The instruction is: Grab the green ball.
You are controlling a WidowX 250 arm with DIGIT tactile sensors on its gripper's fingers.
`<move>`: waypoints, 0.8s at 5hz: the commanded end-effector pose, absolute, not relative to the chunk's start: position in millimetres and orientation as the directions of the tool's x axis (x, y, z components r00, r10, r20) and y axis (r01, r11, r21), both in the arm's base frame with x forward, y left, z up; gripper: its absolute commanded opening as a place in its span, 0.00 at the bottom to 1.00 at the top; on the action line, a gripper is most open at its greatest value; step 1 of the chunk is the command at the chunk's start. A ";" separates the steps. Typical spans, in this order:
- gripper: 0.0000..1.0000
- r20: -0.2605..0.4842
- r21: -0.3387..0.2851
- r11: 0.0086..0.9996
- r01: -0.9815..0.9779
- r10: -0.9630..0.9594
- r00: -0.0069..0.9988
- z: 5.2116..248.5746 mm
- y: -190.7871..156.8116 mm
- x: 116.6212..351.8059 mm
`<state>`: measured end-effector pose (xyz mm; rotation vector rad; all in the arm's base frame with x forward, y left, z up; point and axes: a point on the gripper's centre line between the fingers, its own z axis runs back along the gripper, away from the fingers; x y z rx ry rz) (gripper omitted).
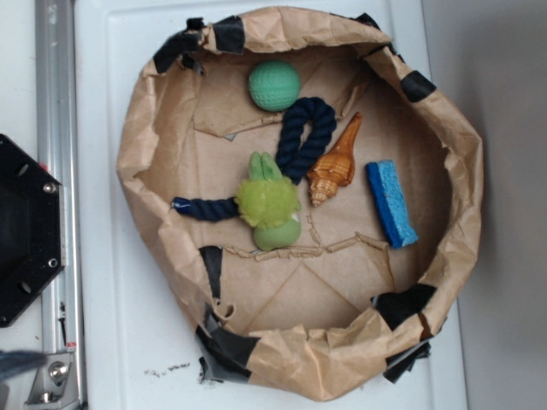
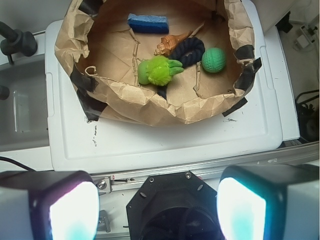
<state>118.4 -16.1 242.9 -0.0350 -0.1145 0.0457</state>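
Hovering spread and empty over the robot base, the claw [image 2: 157,202] is well short of the green ball [image 1: 274,85], which touches the rope [image 1: 303,137] inside the paper bowl [image 1: 158,128].

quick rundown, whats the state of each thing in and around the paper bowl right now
green ball: free, beside the rope loop
navy rope: looped, partly under the plush
lime plush toy: lying on the rope
seashell: on its side
blue sponge: standing on its long edge
paper bowl: crumpled, taped rim
gripper: open, far from the bowl
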 end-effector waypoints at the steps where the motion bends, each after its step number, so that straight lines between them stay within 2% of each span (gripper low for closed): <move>1: 1.00 0.113 -0.038 0.998 -0.044 0.048 0.992 242.9 -16.1 118.4; 2: 1.00 0.199 0.083 0.982 0.171 -0.185 0.962 212.4 1.5 168.4; 3: 1.00 0.203 0.183 0.937 0.299 -0.333 0.921 187.3 15.4 217.5; 4: 1.00 0.408 0.297 0.955 -0.004 -0.123 0.905 185.3 31.1 225.7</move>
